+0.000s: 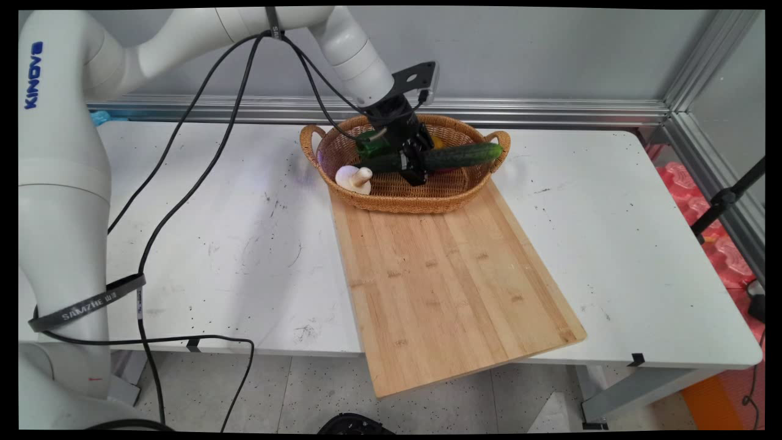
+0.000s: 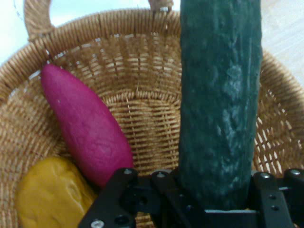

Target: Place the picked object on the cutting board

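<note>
From the main view you see the black two-finger gripper reaching down into the oval woven wicker basket, its fingers pinching the long dark green cucumber partway along its length. The cucumber lies roughly level across the basket, one end passing over the right-hand rim by the handle. Only this view gives you the white mushroom with its stubby stem at the basket's left side, a glossy green vegetable behind the gripper, and the pale bamboo cutting board, whose far end the basket sits on. The board runs towards you and overhangs the near edge of the scuffed white table.

The hand view shows you what the arm hides from above: a smooth magenta, tapered, sweet-potato-shaped piece lying on the basket floor, and a dull mustard-yellow rounded lump just beside its blunt end; whether the two touch you cannot tell. Here the cucumber's bumpy, mottled skin fills the right half, rising from between the black finger linkage. The basket's weave is tight at the bottom and open and lattice-like up the wall, with a thick braided rim and a looped handle.
</note>
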Available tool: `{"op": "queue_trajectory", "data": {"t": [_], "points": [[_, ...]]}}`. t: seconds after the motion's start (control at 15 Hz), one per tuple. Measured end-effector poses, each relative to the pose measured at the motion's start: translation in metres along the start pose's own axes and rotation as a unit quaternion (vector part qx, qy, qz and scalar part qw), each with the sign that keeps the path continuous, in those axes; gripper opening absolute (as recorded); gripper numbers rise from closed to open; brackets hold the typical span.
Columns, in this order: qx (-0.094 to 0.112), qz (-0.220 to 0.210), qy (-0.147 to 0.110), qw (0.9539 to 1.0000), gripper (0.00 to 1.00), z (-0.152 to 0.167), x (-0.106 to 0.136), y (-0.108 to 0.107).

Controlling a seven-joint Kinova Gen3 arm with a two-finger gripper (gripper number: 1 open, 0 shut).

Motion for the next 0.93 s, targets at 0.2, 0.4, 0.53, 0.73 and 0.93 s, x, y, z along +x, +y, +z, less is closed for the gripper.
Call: {"op": "queue_trajectory", "data": {"t": [0.2,0.4,0.53,0.73,0.93], "points": [[0.006,0.006,0.007,0.9999,0.0,-0.014,0.011,0.0],[0.015,0.006,0.016,0.9997,0.0,-0.034,0.025,0.002],[0.02,0.006,0.021,0.9996,0.0,-0.047,0.034,0.004],[0.028,0.007,0.035,0.999,0.0,-0.068,0.055,0.009],[0.033,0.006,0.045,0.9984,0.0,-0.084,0.074,0.013]]}}
